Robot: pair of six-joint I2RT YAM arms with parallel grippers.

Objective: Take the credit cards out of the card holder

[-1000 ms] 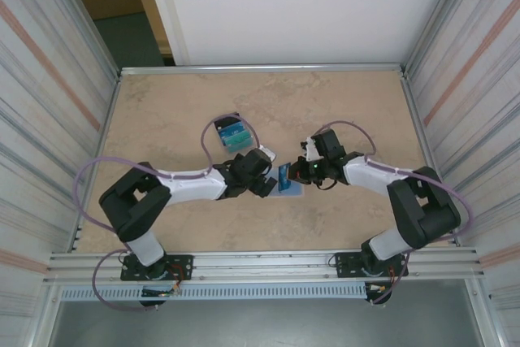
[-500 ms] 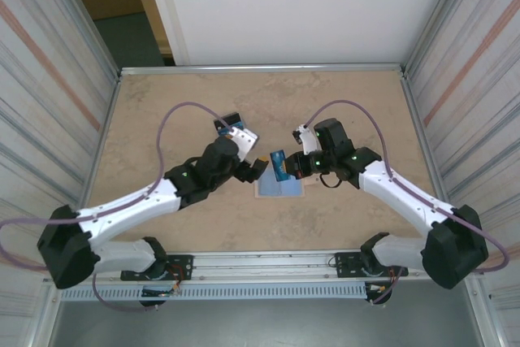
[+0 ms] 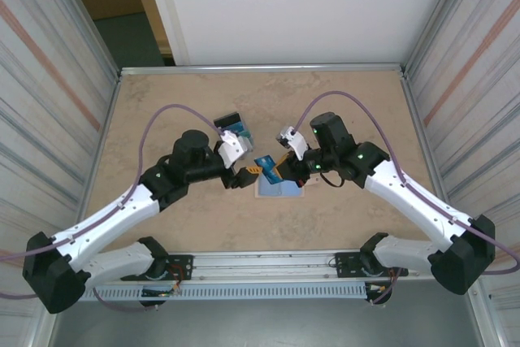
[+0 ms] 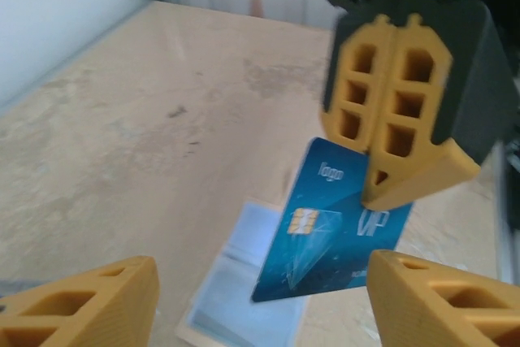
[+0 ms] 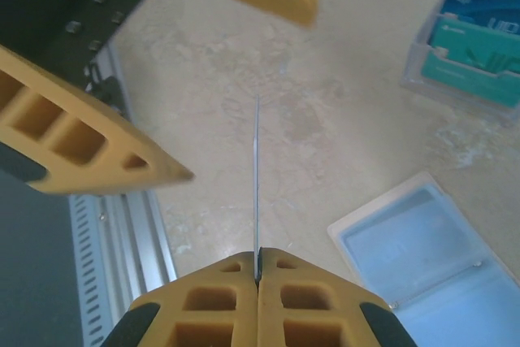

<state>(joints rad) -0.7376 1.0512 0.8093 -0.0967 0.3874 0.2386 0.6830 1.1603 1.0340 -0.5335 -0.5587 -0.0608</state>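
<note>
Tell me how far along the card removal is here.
Done: several cards sit in the clear tray, away from the card holder, which lies open. In hand: the right gripper pinches a blue card lifted clear of it, with the open left gripper flanking the card. Left: placing this card; whether more remain inside is unclear.

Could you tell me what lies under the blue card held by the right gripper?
The open card holder lies flat on the table below, pale blue inside up, clear of the card. The card hides part of it in the left wrist view; whether cards remain inside cannot be told.
</note>
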